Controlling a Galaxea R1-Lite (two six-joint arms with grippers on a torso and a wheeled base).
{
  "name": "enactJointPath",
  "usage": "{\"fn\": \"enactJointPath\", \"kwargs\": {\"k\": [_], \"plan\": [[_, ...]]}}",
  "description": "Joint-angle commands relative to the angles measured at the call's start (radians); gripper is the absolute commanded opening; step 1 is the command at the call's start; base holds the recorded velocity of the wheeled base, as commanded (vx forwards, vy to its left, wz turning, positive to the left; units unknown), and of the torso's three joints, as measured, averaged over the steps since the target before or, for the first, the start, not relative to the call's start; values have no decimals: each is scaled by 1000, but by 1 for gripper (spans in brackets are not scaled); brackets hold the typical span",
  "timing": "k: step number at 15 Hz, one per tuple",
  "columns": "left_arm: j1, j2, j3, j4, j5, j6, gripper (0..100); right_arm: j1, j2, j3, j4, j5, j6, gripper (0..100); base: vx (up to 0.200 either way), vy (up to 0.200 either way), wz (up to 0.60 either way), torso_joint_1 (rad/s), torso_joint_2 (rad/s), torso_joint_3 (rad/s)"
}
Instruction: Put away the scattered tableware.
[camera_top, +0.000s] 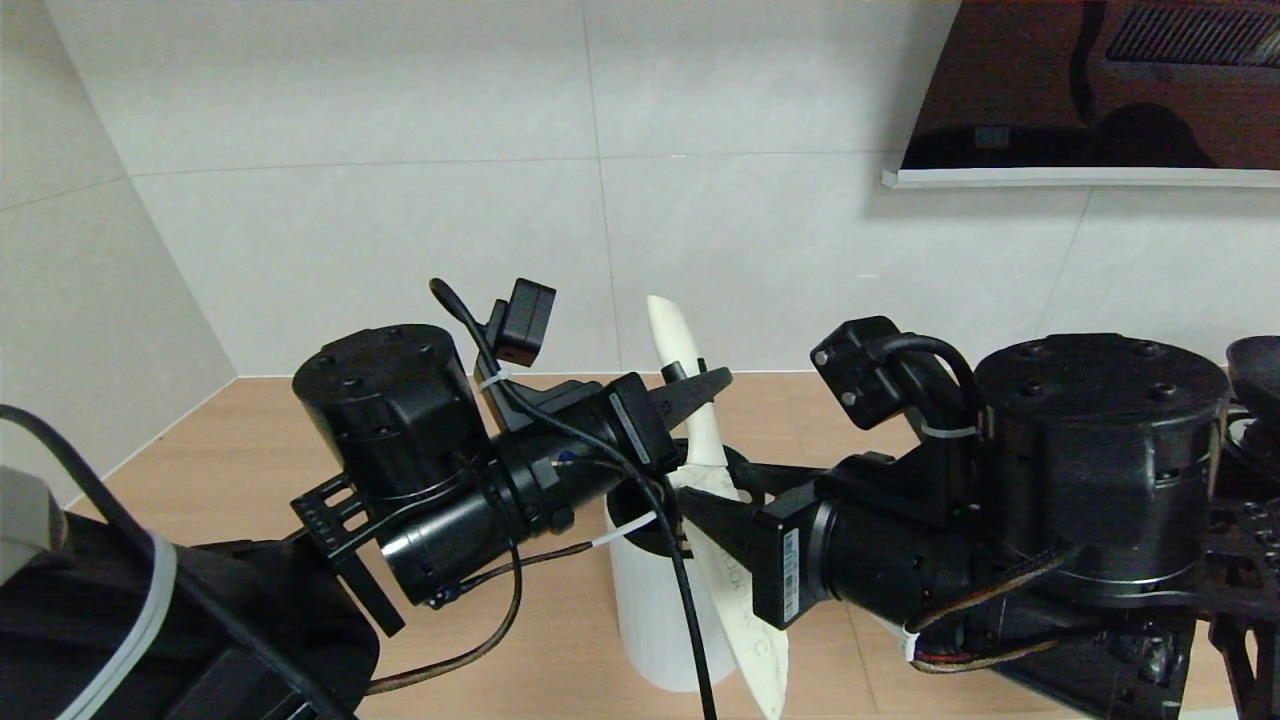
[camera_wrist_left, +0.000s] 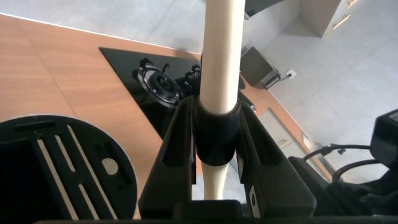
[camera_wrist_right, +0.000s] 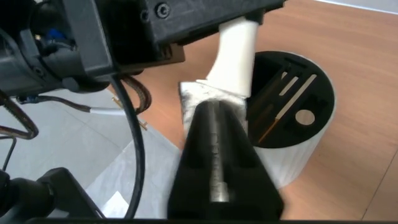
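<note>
Wooden tabletop (camera_top: 250, 450), tiled wall (camera_top: 400, 100). White knife (camera_top: 672, 335) above utensil holder (camera_top: 640, 600): left gripper (camera_top: 700, 385) jaws clamped on handle, right gripper (camera_top: 705, 492) jaws opening around blade.

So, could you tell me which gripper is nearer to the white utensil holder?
Right. The right gripper sits just above the utensil holder; the left gripper clamps the white knife higher up.

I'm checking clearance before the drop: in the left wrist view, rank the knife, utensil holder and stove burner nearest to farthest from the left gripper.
1. knife, clamped in the left gripper.
2. utensil holder, on the counter close below.
3. stove burner, farther along the counter on the black hob.
</note>
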Motion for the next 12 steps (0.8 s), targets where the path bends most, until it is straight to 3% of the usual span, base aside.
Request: {"fn": "enactJointPath", "kwargs": {"k": [1,6,7,10,12], "plan": [[5,-10,-1,0,0,1,0,-3,-6,0,0,-1,0,100,0,0,0,0,0,0],[70,-84,-23,37,-3,12,0,-87,-71,-4,1,5,-6,100,0,0,0,0,0,0],[74,-101,-23,40,-3,23,0,-119,-81,-9,1,8,-8,100,0,0,0,0,0,0],[77,-157,-43,121,-3,95,0,-182,-101,-20,3,10,-9,100,0,0,0,0,0,0],[77,-191,-60,176,-2,98,0,-198,-106,-26,8,10,-9,100,0,0,0,0,0,0]]}}
